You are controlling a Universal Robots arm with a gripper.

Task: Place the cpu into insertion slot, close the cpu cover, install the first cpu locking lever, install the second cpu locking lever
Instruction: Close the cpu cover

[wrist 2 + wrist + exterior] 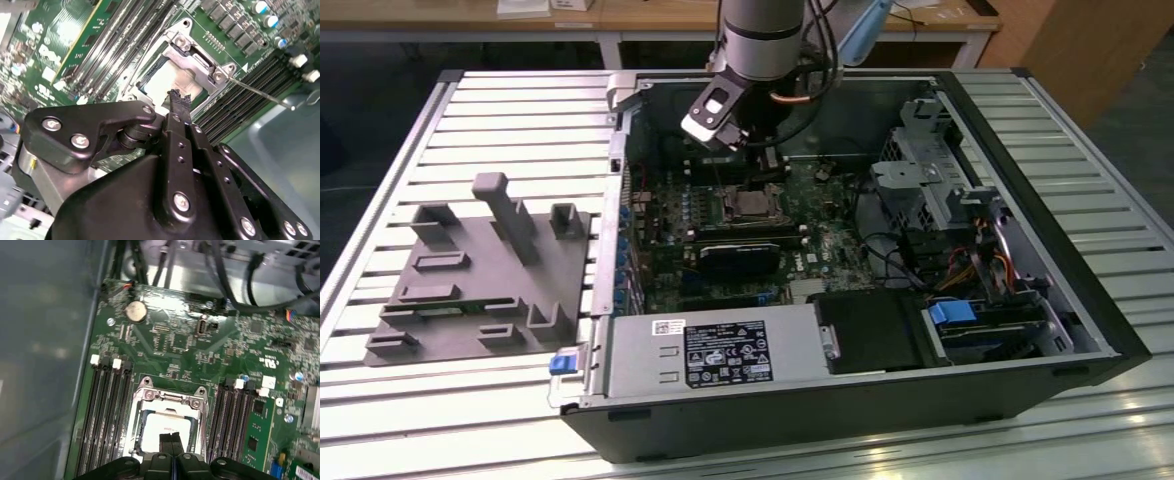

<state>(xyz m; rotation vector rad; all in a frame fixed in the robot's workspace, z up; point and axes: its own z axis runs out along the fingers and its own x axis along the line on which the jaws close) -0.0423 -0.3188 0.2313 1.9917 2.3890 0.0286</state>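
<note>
The chip (152,429) is in, the cover (172,397) is down, one lever (260,92) looks loose, and the gripper (171,436) hangs above, squeezed closed and empty.

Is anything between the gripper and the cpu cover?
Nothing visible. In the first wrist view the gripper, fingers together, hangs right over the cpu, which sits in the cut-out of the cpu cover; no cable or part lies between.

We're on a silver slatted metal table (480,110) that takes up most of the exterior view, with glare (947,455) on the slats at the near edge. Behind it is a light wooden workbench (654,18) on white legs (608,48). At the exterior view's right we see a brown wooden panel (1087,45) and dark floor (1154,120).
</note>
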